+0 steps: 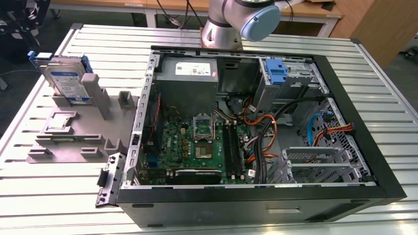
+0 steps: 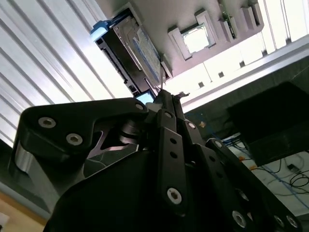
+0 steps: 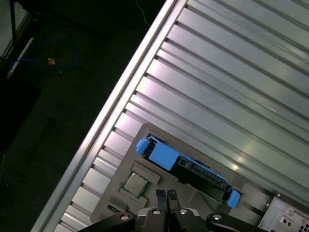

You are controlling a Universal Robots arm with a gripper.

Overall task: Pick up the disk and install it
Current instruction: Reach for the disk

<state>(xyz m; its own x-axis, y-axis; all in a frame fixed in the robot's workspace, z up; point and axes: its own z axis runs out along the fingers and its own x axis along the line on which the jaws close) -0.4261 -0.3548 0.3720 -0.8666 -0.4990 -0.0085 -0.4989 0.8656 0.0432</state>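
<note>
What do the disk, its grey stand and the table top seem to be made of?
The disk: probably silver metal body, white-and-blue label, glossy blue plastic frame. The grey stand: matte, uniform colour, likely plastic. The table top: ribbed bare metal, perhaps aluminium, by its bright reflections.

Bright even light, glare on table (image 3: 231,72) slats, shadowed computer case (image 1: 248,208) interior

- Disk (image 1: 65,81): flat silver drive, white-and-blue label, blue plastic carrier around its edges.
- Pose: standing on edge, leaning slightly.
- Location: slotted in a grey stand (image 1: 72,132) on the worktop (image 1: 58,196), at the exterior view's left.
</note>
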